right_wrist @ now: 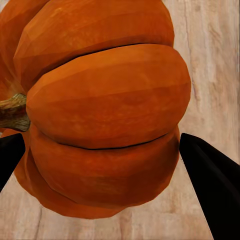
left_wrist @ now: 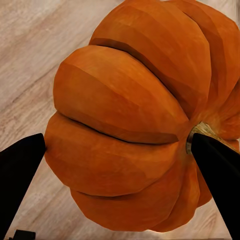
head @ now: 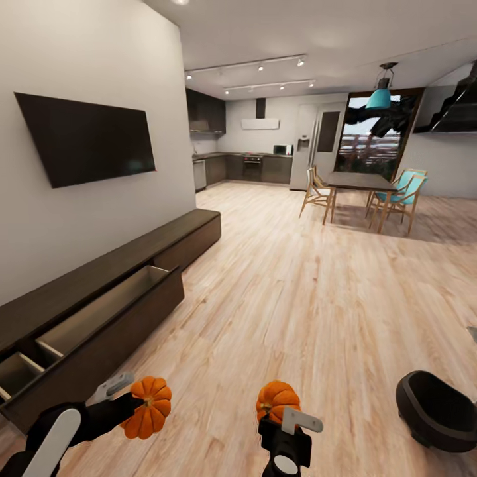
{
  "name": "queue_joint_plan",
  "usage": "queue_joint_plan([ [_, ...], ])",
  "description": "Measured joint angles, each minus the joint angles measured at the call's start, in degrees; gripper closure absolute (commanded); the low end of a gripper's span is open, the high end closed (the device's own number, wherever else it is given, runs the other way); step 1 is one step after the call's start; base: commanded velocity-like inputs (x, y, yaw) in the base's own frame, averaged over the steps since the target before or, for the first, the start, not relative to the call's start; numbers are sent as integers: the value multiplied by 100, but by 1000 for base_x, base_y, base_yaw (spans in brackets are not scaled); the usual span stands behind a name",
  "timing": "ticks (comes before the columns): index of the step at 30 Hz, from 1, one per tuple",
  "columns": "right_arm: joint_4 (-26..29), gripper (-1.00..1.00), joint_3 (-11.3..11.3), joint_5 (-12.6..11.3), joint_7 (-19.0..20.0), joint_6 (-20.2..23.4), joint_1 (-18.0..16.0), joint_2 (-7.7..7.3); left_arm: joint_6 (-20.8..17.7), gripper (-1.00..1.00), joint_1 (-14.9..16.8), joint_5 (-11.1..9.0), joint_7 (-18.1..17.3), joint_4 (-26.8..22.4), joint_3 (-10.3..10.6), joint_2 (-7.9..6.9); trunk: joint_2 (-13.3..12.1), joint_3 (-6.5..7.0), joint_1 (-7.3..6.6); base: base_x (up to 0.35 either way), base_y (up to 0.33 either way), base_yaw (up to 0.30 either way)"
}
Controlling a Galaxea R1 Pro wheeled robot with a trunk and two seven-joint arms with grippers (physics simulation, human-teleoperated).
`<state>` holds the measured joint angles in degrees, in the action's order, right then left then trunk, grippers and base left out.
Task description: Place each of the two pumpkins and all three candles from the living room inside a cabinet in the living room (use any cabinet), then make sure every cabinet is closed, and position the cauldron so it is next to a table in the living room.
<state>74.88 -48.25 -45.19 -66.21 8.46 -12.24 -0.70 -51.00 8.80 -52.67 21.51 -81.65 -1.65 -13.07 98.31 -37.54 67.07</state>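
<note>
Here, each arm carries a pumpkin above the wood floor [head: 298, 285]. Left gripper [head: 136, 401] clamped on left pumpkin [head: 148, 407]; right gripper [head: 281, 414] clamped on right pumpkin [head: 275, 399]. Cabinet [head: 99, 298] stands along the left wall, two drawers open. Black cauldron [head: 437, 411] on floor, right.

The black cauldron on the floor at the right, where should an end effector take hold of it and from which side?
Probably the cauldron's upper rim, from above: its mouth faces up and open, so one finger could go inside and one outside the thin wall. The round body looks too wide to span. Both end effectors hold pumpkins now.
</note>
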Motion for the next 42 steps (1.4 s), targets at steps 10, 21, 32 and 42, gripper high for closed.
queue_joint_plan([
  [10, -167, 100, -23, 4, -7, -571, 75, 2, -49, 100, -1, 4, 0, 7, 6, -37, -322, 166, -176, 0, 0, -277],
  [21, -251, 100, -35, 2, 1, -594, 91, 15, -81, 100, -1, 5, -1, 1, 6, -98, -563, 294, -308, 0, 0, -277],
  [32, -329, 100, -35, 2, 4, -596, 91, 8, -71, 100, -1, -5, -28, -8, -4, -102, -563, 295, -308, 145, 0, -148],
  [42, -608, 100, -35, 10, 97, -594, 91, 17, -75, 100, -2, 11, -27, -8, -2, -101, -563, 295, -308, 328, 0, -2],
])
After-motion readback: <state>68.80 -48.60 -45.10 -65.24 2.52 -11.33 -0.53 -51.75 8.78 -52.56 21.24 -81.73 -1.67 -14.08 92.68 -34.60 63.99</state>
